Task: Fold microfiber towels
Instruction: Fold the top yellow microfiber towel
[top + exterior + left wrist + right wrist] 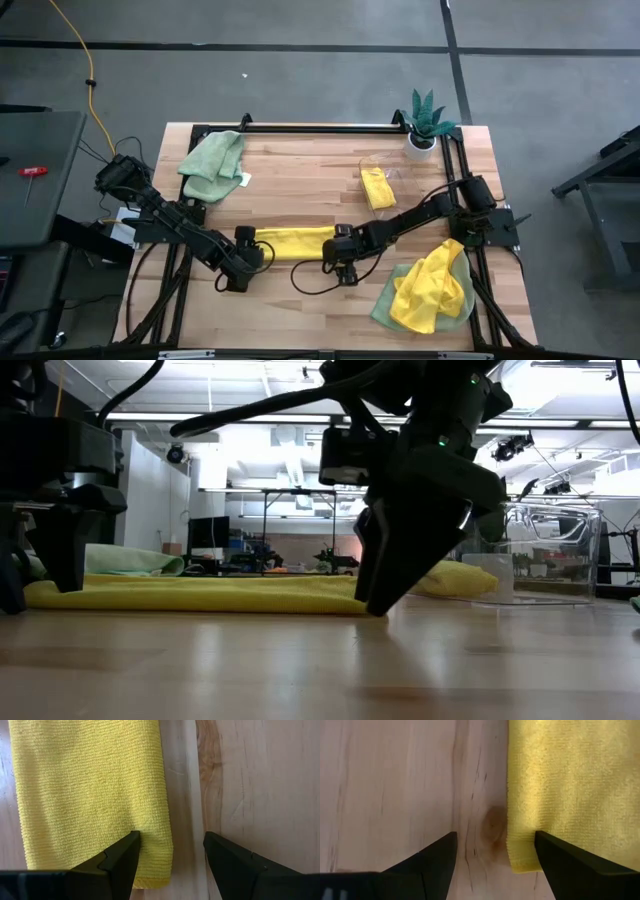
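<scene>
My left gripper (243, 262) at 9 o'clock and right gripper (343, 262) at 3 o'clock straddle the folded yellow towel's (293, 241) ends, both spread, grasping nothing.

Wooden table (300, 170): yellow towel (293, 241) centre, green towel (213, 165) far left, towel heap (432, 290) near right, potted plant (424, 125) far right.

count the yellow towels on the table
3: a folded strip between the two hands, a small folded one in a clear box near the plant, and a crumpled one on a green towel near the right corner. More may be hidden beneath.
</scene>
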